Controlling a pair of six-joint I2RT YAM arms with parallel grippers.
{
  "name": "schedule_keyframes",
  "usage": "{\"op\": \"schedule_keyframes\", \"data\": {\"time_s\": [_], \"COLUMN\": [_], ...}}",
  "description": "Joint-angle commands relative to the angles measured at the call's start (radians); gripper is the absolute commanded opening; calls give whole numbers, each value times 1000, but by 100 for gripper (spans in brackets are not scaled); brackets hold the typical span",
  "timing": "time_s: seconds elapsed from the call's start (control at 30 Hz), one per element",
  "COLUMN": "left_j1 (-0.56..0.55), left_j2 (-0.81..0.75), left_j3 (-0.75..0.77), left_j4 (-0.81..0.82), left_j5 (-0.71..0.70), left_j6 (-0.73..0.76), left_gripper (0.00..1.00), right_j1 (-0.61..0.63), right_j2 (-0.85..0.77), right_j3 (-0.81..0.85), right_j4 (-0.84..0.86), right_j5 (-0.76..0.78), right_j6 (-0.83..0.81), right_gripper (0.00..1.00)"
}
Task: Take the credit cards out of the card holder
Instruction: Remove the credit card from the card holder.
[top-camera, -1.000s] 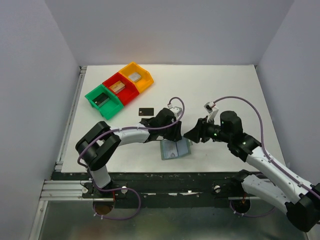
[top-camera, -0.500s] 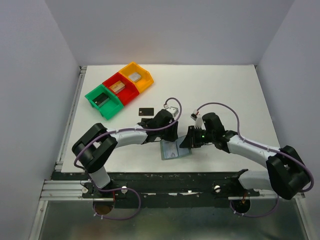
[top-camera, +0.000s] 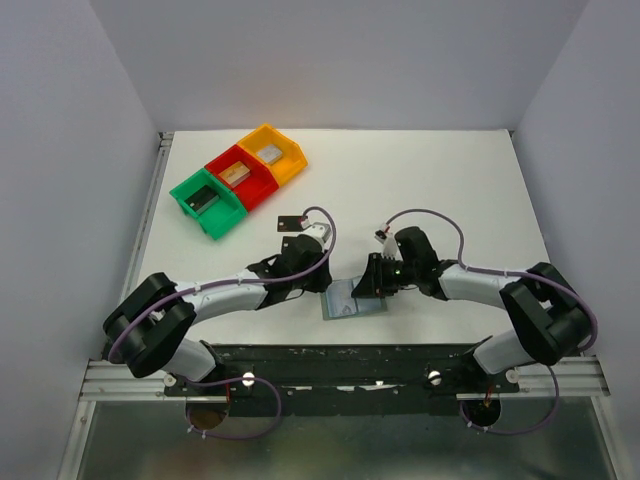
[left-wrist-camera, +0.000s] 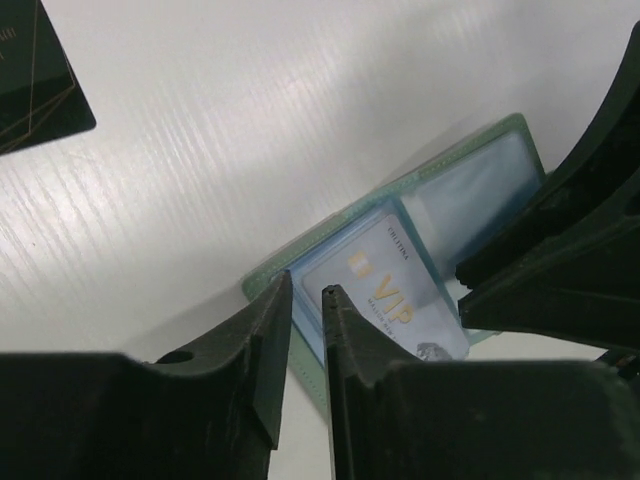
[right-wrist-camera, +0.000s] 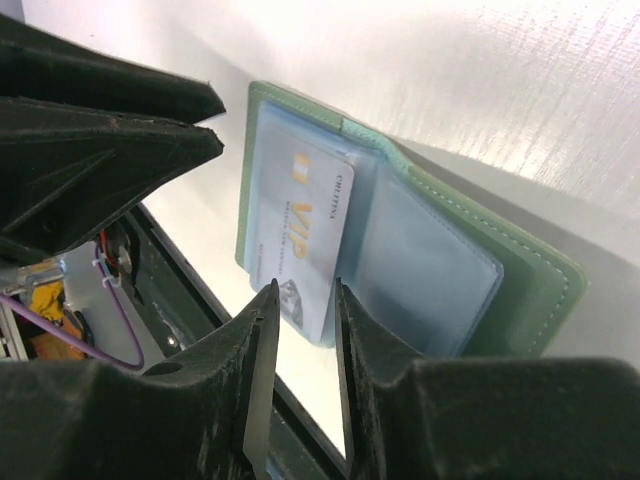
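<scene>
Black card (top-camera: 291, 222) lies out, beyond the open card holder (top-camera: 352, 298); a pale card (left-wrist-camera: 395, 290) sits sleeved inside. My left end effector (left-wrist-camera: 308, 290) and right end effector (right-wrist-camera: 305, 290) flank the holder, fingers nearly together; I cannot tell whether either grips.

A white desk (top-camera: 450, 180) is filling the middle of the top view, and its surface is showing a fine ribbed grain in both wrist views; plain pale grey walls are closing it in on three sides, the back wall (top-camera: 340, 60) facing the camera, the left wall (top-camera: 60, 200) and the right wall (top-camera: 590, 150) flanking it; an aluminium rail (top-camera: 138, 250) is running along the desk's left edge; a dark frame (top-camera: 350, 352) is bordering its near edge; a dull metal sheet (top-camera: 350, 440) is lying below that; soft, even light is falling from above, casting only faint shadows.
</scene>
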Motion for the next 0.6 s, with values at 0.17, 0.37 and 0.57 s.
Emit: {"op": "schedule_keyframes", "data": {"time_s": [0.17,0.37,0.57], "left_j1": [0,0,0], "left_j2": [-14,-14,10], "left_j3": [-89,-100,-95], "left_j4": [150,190,195], "left_j5": [91,117,136], "left_j6": [-16,-13,-16], "left_gripper": [27,27,25], "right_j1": [5,4,4], "right_j2": [83,95,101], "right_j3": [-6,-9,-9], "right_j4": [79,98,99], "right_j5": [-1,-8,-8], "right_j6": [28,35,35], "right_gripper": [42,42,39]}}
